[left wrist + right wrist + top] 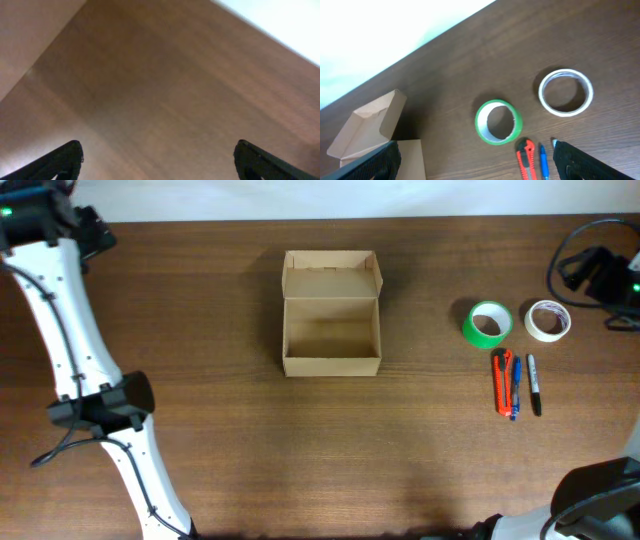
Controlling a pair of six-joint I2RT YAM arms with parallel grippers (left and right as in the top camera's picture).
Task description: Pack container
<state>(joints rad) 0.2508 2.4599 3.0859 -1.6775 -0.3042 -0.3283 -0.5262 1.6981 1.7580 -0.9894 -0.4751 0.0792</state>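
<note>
The container [331, 364] is a tan cardboard box in the middle of the table. It is open and empty, with its flap lid standing up at the far side. It also shows in the right wrist view [370, 125] at lower left. A green tape roll [487, 324], a white tape roll [548, 320], an orange box cutter [503, 382], a blue pen [516, 388] and a black marker [534, 385] lie to its right. My left gripper [157, 160] is open and empty over bare table at the far left corner. My right gripper [477, 160] is open and empty above the green roll [499, 121] and cutter [525, 159].
The table's far edge meets a white surface close behind both grippers. The white tape roll [566, 92] lies right of the green one. My left arm's white links run down the left side of the table [70, 330].
</note>
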